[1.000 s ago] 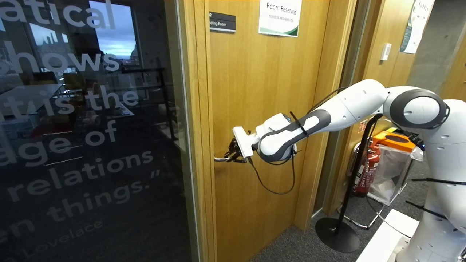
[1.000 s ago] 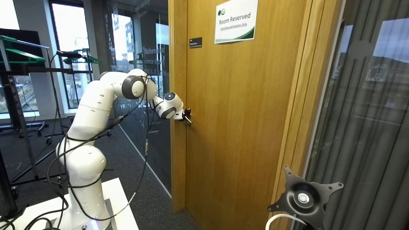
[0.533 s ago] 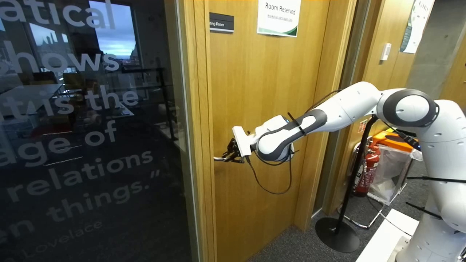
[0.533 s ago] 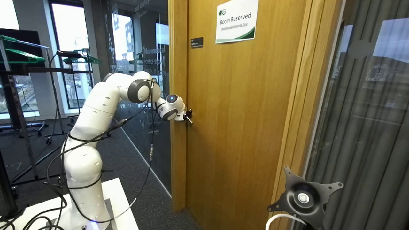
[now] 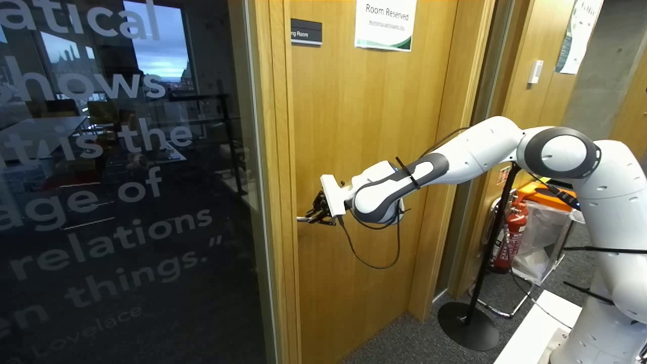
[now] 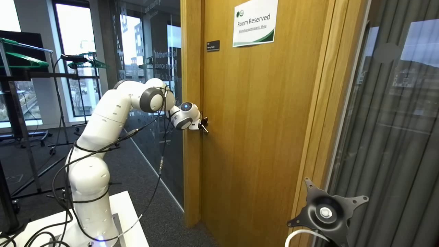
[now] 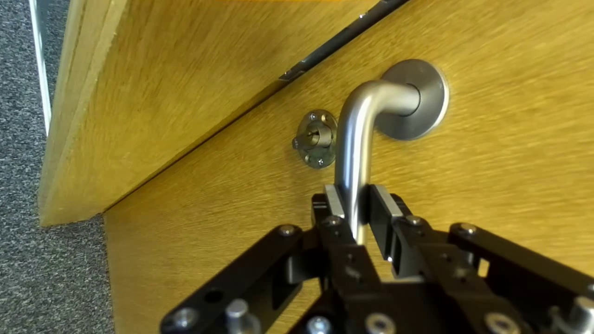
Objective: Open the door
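The light-brown wooden door shows in both exterior views point(image 5: 374, 111) point(image 6: 260, 103) and fills much of the wrist view point(image 7: 501, 176). It bears a dark plaque point(image 5: 306, 32) and a white-green sign point(image 5: 385, 24). Its face sits back behind the frame, slightly ajar. The silver lever handle point(image 7: 355, 139) runs down between the finger pads in the wrist view; its tip shows in both exterior views point(image 5: 302, 219) point(image 6: 204, 129). My black gripper point(image 7: 356, 204) is shut on the handle's lever; it also shows in both exterior views point(image 5: 317, 210) point(image 6: 204, 122).
The door frame point(image 7: 185, 79) stands close beside the handle, with a lock cylinder point(image 7: 317, 139) on the door. A dark lettered glass panel point(image 5: 126, 202) adjoins the frame. A black stand base point(image 5: 468, 326), a red extinguisher point(image 5: 513, 232) and a black bracket point(image 6: 325, 212) stand nearby.
The door has swung a little further inward, away from the frame, with its plaque and sign shifting. My gripper has moved along with the handle, and the arm has stretched further towards the door.
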{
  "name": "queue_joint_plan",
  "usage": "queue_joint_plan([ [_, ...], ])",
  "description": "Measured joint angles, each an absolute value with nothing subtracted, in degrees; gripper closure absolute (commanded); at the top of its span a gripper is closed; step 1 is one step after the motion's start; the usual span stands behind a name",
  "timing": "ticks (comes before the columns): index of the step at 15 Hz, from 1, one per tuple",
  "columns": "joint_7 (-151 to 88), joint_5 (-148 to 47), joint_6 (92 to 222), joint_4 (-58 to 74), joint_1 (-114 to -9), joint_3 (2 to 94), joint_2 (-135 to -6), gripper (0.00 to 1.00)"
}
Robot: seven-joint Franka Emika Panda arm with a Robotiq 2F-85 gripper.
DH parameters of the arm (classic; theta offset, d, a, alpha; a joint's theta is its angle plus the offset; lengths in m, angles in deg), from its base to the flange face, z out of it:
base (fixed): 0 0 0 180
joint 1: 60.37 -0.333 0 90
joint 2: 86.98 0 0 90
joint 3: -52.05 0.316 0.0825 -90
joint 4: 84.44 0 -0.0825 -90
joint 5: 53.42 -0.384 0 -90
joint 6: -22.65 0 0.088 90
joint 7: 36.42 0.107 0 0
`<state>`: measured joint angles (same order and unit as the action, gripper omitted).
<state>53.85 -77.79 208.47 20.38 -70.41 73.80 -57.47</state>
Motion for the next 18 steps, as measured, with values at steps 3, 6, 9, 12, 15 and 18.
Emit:
queue_joint_plan([
  [3, 54.03, -76.90, 208.06, 19.55, -73.93, 69.76, -57.49, 0.95],
  [6, 54.47, -75.97, 206.95, 18.33, -78.58, 64.27, -57.57, 0.95],
  [9, 54.51, -74.34, 204.39, 16.64, -82.05, 59.82, -57.58, 0.95],
  [12, 54.43, -71.35, 200.15, 13.81, -84.39, 58.05, -57.28, 0.95],
  [15, 54.84, -69.19, 193.19, 10.72, -89.05, 57.67, -56.01, 0.55],
  [18, 54.69, -66.84, 189.15, 9.16, -89.44, 56.86, -54.63, 0.40],
])
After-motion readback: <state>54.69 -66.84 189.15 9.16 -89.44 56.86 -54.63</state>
